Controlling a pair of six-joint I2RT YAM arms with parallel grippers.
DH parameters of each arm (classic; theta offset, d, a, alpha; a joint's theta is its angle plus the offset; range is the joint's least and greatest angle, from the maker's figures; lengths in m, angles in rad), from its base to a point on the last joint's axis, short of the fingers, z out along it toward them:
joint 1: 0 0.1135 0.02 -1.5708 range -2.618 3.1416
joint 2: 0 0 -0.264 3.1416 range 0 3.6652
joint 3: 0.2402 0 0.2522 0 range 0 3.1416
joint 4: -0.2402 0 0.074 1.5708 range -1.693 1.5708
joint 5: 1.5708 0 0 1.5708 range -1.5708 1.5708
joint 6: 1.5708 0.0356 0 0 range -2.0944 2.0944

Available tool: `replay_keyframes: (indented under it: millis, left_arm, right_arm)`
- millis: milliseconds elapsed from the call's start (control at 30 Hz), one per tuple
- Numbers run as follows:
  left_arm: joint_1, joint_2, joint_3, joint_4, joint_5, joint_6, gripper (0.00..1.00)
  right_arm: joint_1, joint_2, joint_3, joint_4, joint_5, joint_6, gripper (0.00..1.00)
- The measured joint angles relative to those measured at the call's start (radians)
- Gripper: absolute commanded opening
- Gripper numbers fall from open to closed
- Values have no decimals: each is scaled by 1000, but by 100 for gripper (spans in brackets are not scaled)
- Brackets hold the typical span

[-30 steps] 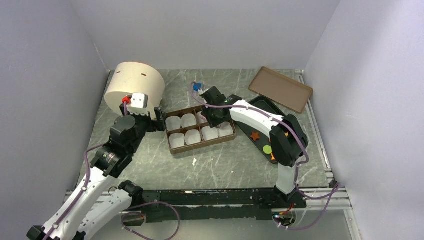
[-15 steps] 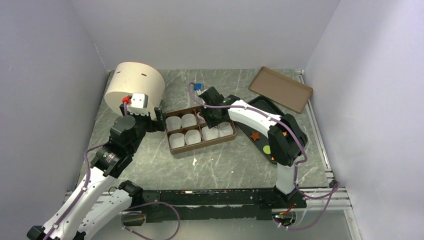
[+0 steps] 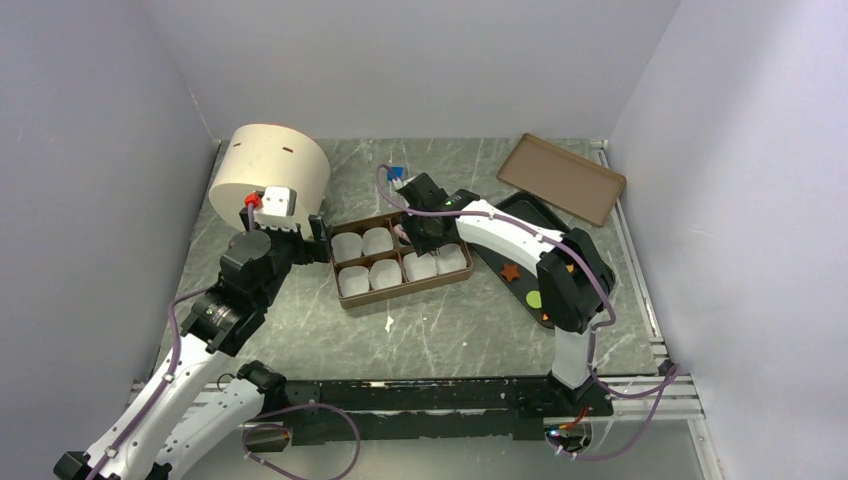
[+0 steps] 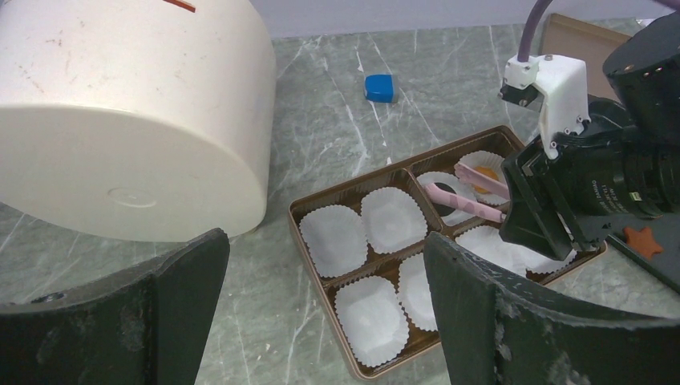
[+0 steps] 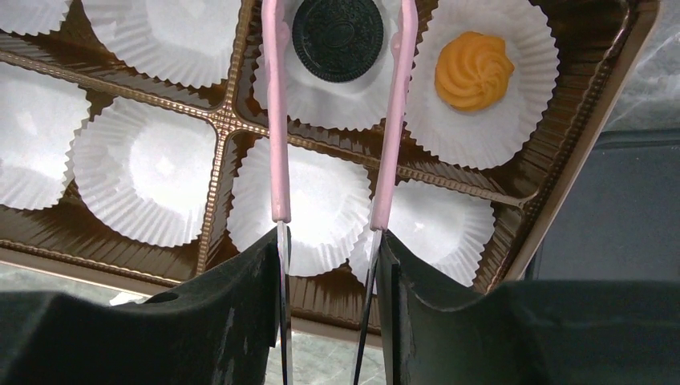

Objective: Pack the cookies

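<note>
A brown compartment box holds white paper cups. In the right wrist view a black round cookie lies in a back cup and an orange swirl cookie lies in the cup to its right. My right gripper is shut on pink tongs. The tong arms stand apart on either side of the black cookie, with a gap to it. A brown star, a green round and an orange piece lie on the black tray. My left gripper is open and empty, left of the box.
A large cream round container stands at the back left, close to my left gripper. A small blue cube lies behind the box. A brown lid leans at the back right. My right arm spans the tray.
My right gripper with the tongs has barely moved over the box's back cups. The left arm has not moved.
</note>
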Motion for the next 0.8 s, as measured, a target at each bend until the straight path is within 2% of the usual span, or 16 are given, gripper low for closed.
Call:
replay_keyframes:
  millis: [167, 467, 800]
  left_arm:
    - [0, 0, 0, 0, 0, 0, 96]
    - [0, -5, 0, 0, 0, 0, 96]
    - [0, -5, 0, 0, 0, 0, 96]
  right_arm:
    - [1, -35, -2, 0, 16, 1, 42]
    - [-6, -214, -54, -3, 90, 18, 42]
    - [-104, -362, -212, -66, 144, 69, 42]
